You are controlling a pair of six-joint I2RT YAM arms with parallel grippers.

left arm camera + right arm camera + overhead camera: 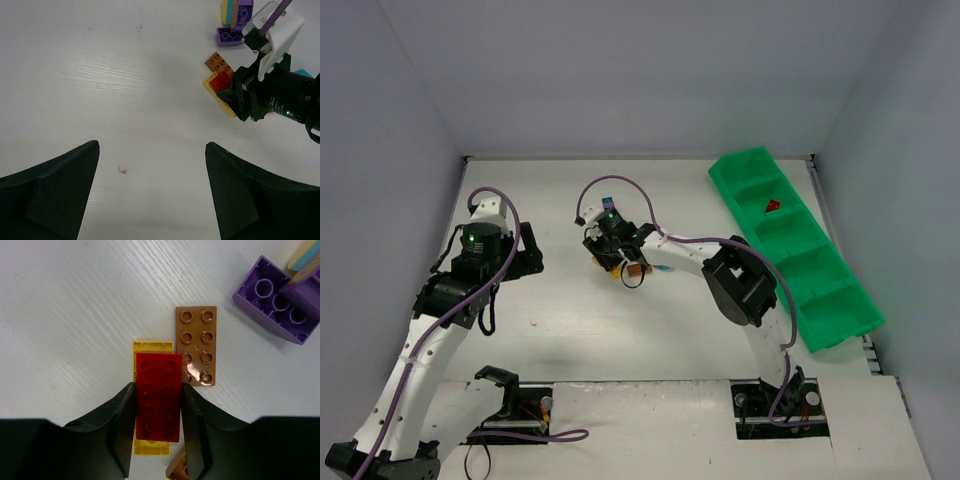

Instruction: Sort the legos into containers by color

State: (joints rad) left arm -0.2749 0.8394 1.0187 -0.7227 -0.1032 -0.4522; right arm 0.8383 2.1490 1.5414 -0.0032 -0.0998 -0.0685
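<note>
Red lego point(158, 397) (atop yellow lego point(150, 346), beside brown lego point(196, 345)) is clamped by the right gripper point(158, 390); left gripper point(151, 160) is held open.

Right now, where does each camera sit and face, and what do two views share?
Top external: above, behind the bases, facing down; left arm, right arm, long bright green plastic tray.
Left wrist: faces down at the white table; open left gripper below.
Right wrist: straight down; right gripper clamps the red studded plastic brick.
Shared: both wrist views show that brick.
</note>
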